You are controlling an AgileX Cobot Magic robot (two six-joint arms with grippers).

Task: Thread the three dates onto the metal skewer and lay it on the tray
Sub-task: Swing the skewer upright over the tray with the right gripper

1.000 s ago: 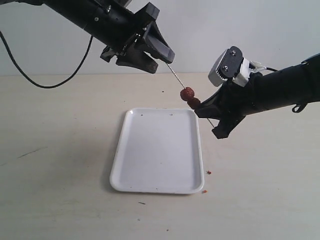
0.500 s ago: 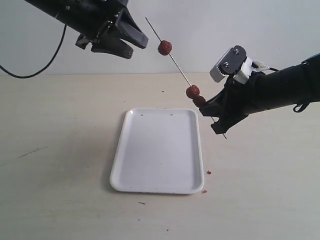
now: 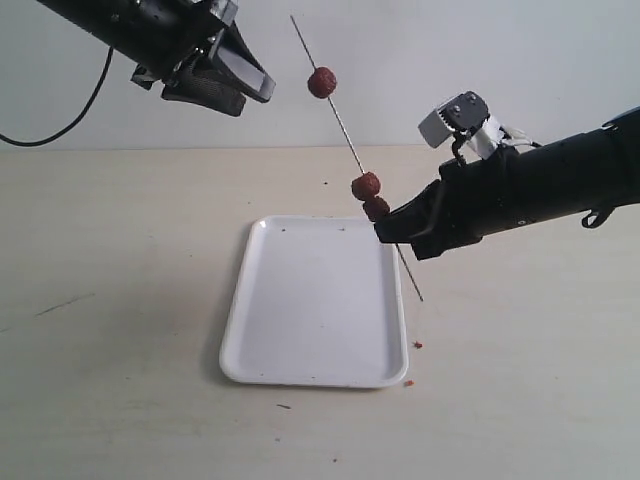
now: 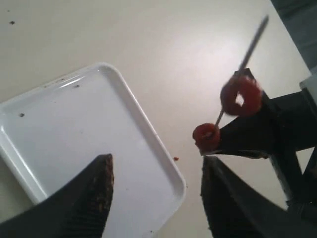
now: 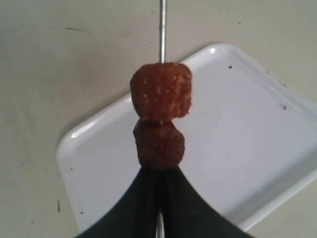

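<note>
While the left pincer (image 3: 256, 98) gapes, the right pincer (image 3: 386, 230) clamps the thin metal skewer (image 3: 345, 131).

- The table (image 3: 120, 400) is pale beige and lies well below both sets of jaws.
- Two tiny red crumbs (image 3: 418, 344) sit on it, down under the jaws of the right gripper (image 3: 385, 228).
- A black cable (image 3: 90, 100) hangs in a loop behind the jaws of the left gripper (image 3: 250, 97).
- A pale wall (image 3: 450, 50) stands at the back.
</note>
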